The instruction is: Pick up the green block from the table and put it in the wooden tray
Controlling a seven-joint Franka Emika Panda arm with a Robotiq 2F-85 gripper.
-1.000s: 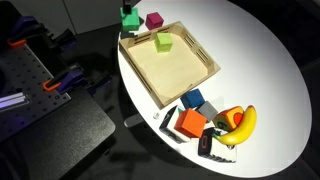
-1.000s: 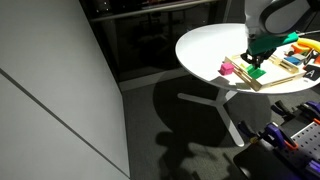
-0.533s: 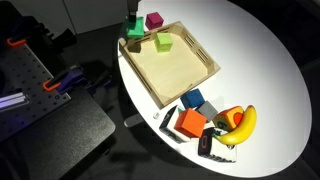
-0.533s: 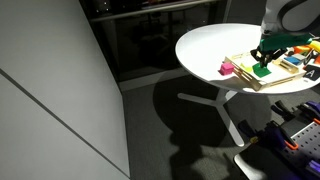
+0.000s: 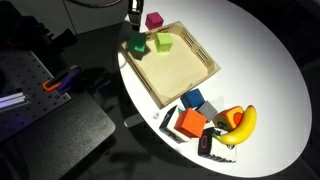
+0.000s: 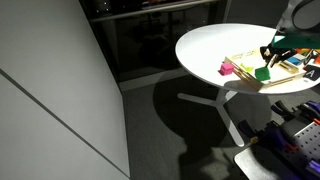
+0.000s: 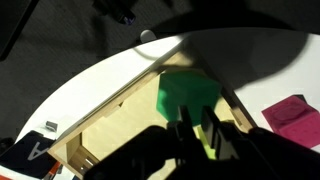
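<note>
My tool [image 7: 198, 122] is opening above the green block [image 7: 185, 92]. In the wrist view the dark fingers [image 7: 184, 130] are over it, with a narrow gap between them. In an exterior view the block [image 5: 137, 44] is right under the tool, over the corner of the tray [image 5: 185, 75] that lies close to the table's edge. I cannot tell whether its underside touches the tray floor.

The lime block [image 5: 162, 42] lies inside the tray, just beside the green block but apart from it. The magenta cube [image 5: 154, 20] sits on the table [image 5: 270, 60] just outside the tray's rim, near that same end.

In an exterior view from farther off, the green block [image 6: 262, 72] shows at the tray's near side, with the magenta cube [image 6: 227, 68] beside it on the table.

Past the tray's opposite corner a cluster rests on the table: a blue block [image 5: 193, 99], an orange block [image 5: 190, 122] and a banana [image 5: 243, 122], packed close together and well apart from my tool.
</note>
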